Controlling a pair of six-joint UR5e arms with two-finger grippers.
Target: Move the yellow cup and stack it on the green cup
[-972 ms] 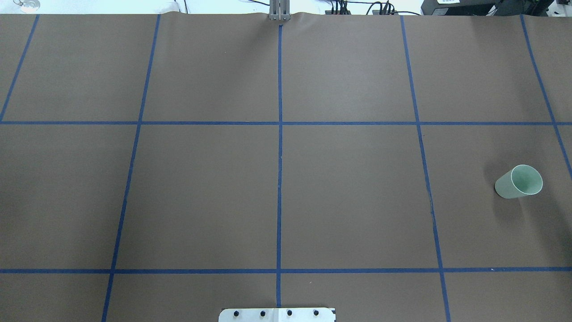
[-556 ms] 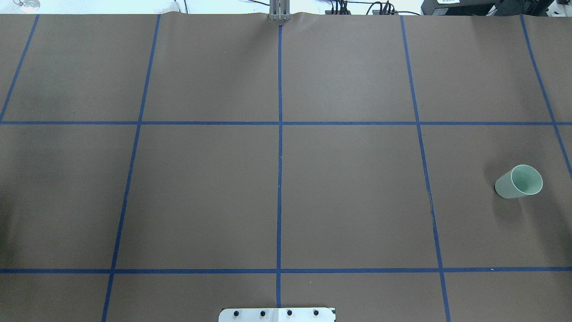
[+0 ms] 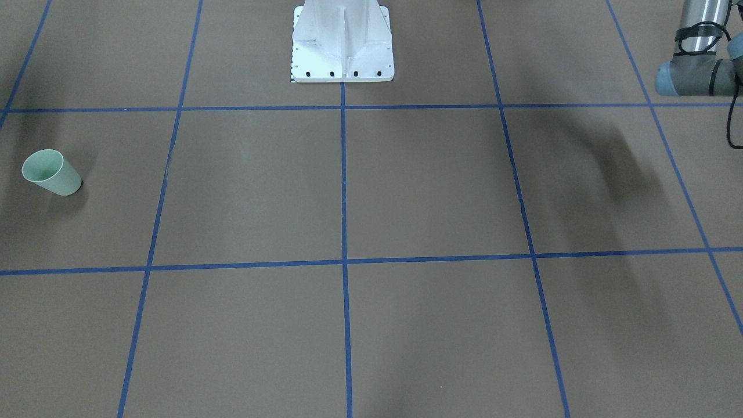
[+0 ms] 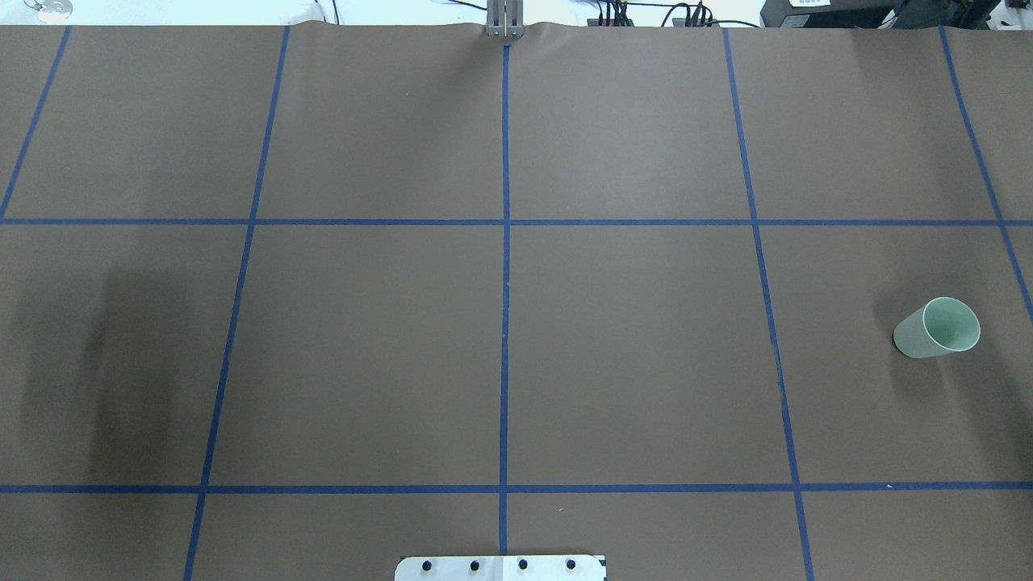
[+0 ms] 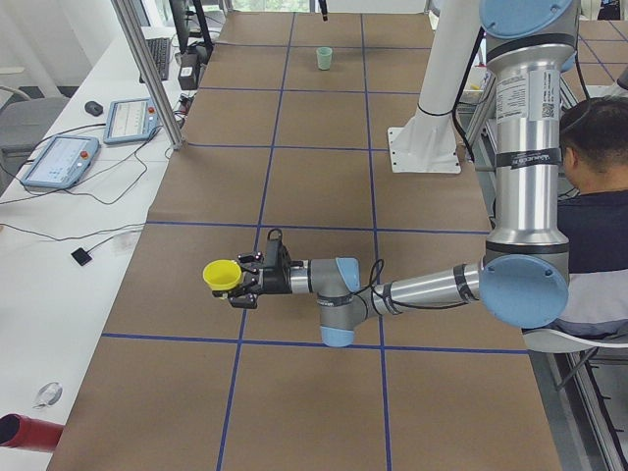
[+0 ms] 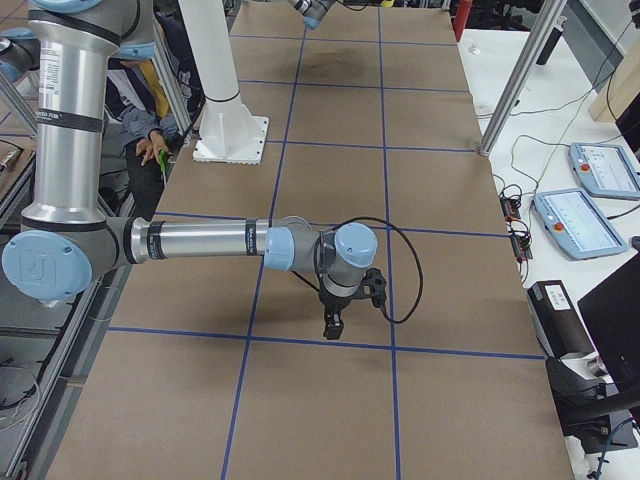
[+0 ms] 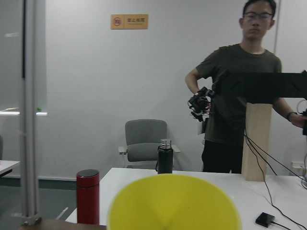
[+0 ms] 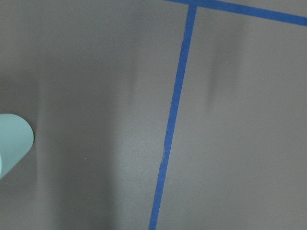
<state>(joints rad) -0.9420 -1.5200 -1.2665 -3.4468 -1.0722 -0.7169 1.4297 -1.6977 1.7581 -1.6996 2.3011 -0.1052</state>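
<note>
The yellow cup (image 5: pixel 222 274) hangs on its side above the table at the tip of my near left arm, at the left gripper (image 5: pixel 247 283); the gripper holds it. Its rim fills the bottom of the left wrist view (image 7: pixel 172 203), and no fingers show there. The green cup (image 4: pixel 936 328) stands upright, mouth up, far on the table's right; it also shows in the front view (image 3: pixel 51 172) and at the right wrist view's left edge (image 8: pixel 12 143). My right gripper (image 6: pixel 333 325) points down over the table; whether it is open or shut I cannot tell.
The white robot base (image 3: pixel 342 40) stands at the table's middle edge. Blue tape lines grid the brown table (image 4: pixel 629 347). A seated person (image 5: pixel 599 196) is beside the robot. A side bench holds tablets (image 5: pixel 59 162). Another person (image 7: pixel 240 96) and a red bottle (image 7: pixel 88 196) face the left wrist camera.
A broad shadow has spread in from the left edge over the left part of the table in the overhead view. The green cup has not moved.
</note>
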